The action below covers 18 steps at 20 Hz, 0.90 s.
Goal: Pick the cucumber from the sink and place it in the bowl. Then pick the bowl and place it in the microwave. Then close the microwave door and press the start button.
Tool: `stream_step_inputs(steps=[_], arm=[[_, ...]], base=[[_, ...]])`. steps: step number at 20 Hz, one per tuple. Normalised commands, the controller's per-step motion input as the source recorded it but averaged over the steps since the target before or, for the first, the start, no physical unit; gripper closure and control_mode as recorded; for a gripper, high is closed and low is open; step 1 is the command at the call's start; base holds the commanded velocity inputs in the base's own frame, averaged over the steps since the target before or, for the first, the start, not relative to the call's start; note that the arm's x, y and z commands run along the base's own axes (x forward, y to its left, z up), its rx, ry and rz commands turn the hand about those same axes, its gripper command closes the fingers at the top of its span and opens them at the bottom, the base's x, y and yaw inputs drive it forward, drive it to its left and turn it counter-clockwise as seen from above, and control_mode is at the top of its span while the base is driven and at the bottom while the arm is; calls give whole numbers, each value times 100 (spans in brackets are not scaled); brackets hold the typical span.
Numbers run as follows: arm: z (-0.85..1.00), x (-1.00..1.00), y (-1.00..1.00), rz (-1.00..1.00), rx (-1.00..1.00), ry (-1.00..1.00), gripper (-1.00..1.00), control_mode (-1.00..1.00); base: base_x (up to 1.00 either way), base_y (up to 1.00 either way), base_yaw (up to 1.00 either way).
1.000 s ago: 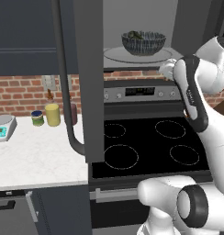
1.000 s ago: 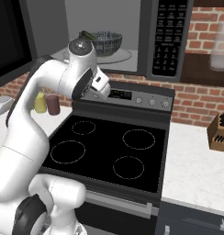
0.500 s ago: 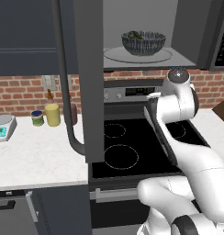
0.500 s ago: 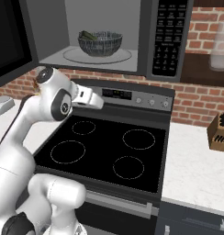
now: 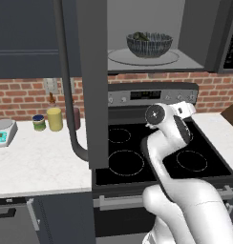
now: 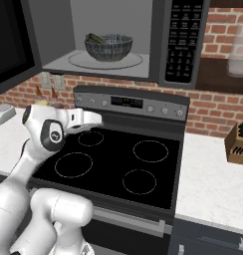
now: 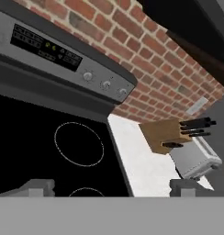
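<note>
Right base view: bowl with cucumber sits inside microwave. Gripper, wide open and empty, should swing toward nine o'clock and push the microwave door broadside.

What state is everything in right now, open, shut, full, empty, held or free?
microwave door: swung wide open.
microwave: open, bowl on its turntable.
bowl: upright inside the microwave, not held.
cucumber: lying in the bowl.
gripper: open, empty, low over the stove.
stove: burners bare, nothing on top.
knife block: knives in it.
</note>
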Motion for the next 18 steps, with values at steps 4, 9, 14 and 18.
stream_step_inputs(steps=[4,9,14,18], arm=[[3,-55,43,-11,-34,-19,-100,-100],[5,-54,61,-9,-27,-10,-100,-100],[29,-57,59,-9,-18,-3,-100,-100],[24,-52,69,-6,-19,-3,-100,-100]], base=[[0,0,0],[0,0,0],[0,0,0],[0,0,0]])
